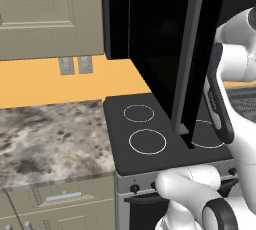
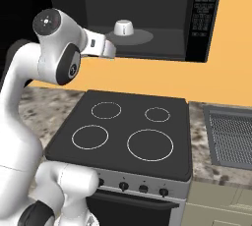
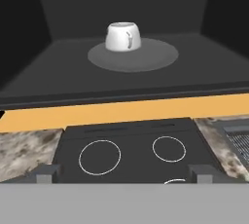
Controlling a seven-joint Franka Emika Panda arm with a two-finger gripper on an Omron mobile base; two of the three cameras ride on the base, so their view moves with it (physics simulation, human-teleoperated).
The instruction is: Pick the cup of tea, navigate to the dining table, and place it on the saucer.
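- Left base view: the open microwave door [image 1: 170,49] hangs over the black stove [image 1: 165,134], with the marbled counter [image 1: 50,139] to its left.
- Right base view: the cup of tea [image 2: 123,27] sits on the microwave's round plate [image 2: 140,37]; the arm's wrist reaches toward it.
- Hand view: the gripper [image 3: 124,174] is spread open and empty, well short of the cup, which sits ahead with its handle facing the camera.

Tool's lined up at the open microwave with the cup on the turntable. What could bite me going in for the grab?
The cup of tea sits far back on the turntable, so the tool must reach deep; the wrist may strike the microwave's lower edge. The open door hangs close beside the arm. The cup is small and rounded, so a pinch could slip and spill tea.
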